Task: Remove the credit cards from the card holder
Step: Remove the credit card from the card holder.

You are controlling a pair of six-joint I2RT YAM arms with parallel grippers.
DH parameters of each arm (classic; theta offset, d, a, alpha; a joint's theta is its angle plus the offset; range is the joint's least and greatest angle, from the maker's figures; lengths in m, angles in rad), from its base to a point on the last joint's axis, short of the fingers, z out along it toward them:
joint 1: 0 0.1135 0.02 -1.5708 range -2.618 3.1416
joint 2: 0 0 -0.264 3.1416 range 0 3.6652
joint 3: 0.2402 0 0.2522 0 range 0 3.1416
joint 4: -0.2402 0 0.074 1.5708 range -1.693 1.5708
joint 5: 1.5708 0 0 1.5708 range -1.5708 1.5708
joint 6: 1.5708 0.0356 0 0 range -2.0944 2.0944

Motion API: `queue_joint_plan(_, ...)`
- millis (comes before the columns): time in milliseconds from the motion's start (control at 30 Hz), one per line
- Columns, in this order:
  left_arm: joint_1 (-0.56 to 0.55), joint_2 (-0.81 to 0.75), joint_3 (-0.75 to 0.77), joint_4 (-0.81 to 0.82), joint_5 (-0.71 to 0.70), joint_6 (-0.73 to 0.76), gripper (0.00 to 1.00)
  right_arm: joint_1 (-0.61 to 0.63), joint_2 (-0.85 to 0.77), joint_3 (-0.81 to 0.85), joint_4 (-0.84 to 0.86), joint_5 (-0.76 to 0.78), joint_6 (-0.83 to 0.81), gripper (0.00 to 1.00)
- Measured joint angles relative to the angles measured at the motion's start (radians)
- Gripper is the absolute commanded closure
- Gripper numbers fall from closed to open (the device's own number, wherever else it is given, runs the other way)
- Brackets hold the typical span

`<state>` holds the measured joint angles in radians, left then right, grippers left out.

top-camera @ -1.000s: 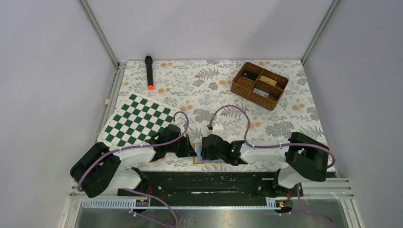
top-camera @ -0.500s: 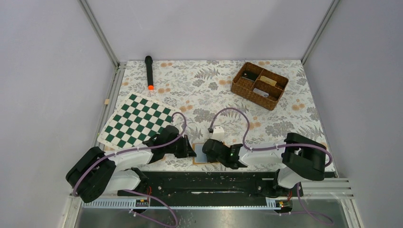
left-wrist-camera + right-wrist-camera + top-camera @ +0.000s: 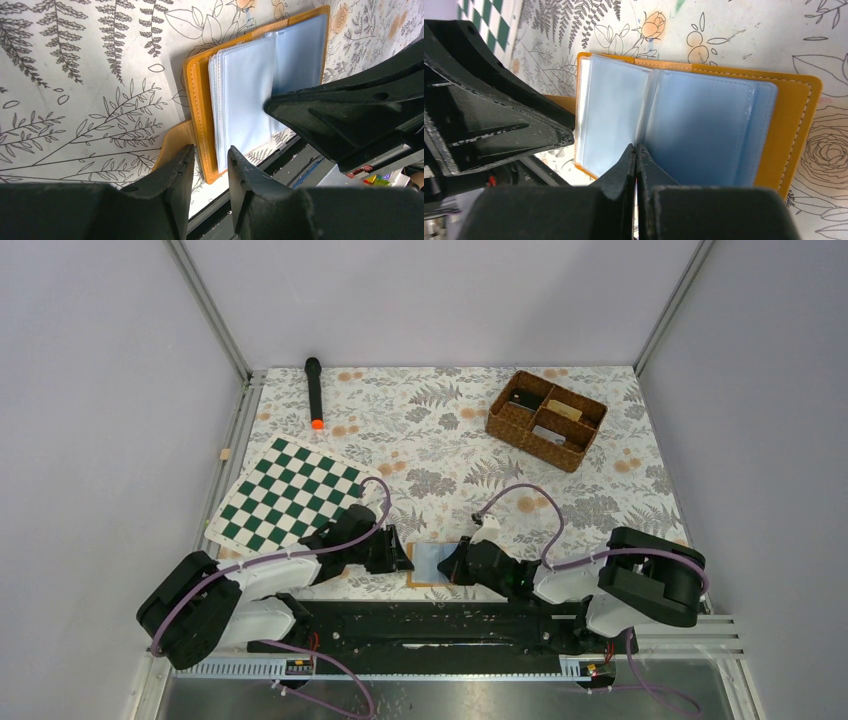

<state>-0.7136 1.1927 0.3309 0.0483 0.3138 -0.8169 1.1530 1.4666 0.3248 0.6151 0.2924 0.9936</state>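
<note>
Flowered surface (image 3: pixel 440 420) carries a green-and-white chessboard (image 3: pixel 290 490) at left and a wicker basket (image 3: pixel 500 425) at the far right. We see the orange card holder (image 3: pixel 432 565) lying open at the near edge between both arms, its clear sleeves (image 3: pixel 704 130) pale blue. Our left hand (image 3: pixel 210 152) has its fingers slightly apart over the holder's stitched edge. Our right hand (image 3: pixel 635 147) is pressed together at the sleeves' crease; whether it pinches one, we cannot tell.
</note>
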Motion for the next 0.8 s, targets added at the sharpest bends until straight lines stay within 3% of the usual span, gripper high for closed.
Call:
queue_joint_plan(233, 0.0, 0.024, 0.001, 0.018, 0.005, 0.005, 0.76, -0.038, 0.039, -0.077, 0.189, -0.063, 0.053, 1.0)
queue_joint_plan(500, 0.008, 0.053, 0.005, 0.037, 0.005, 0.0, 0.9, -0.081, 0.118, -0.142, 0.394, -0.122, 0.115, 1.0)
queue_joint_plan(700, 0.006, 0.051, 0.015, 0.014, -0.018, 0.002, 0.88, -0.11, 0.213, -0.175, 0.567, -0.168, 0.166, 1.0)
queue_joint_plan(800, 0.006, 0.048, 0.016, 0.012, -0.02, 0.005, 0.81, -0.12, 0.25, -0.182, 0.627, -0.187, 0.182, 1.0)
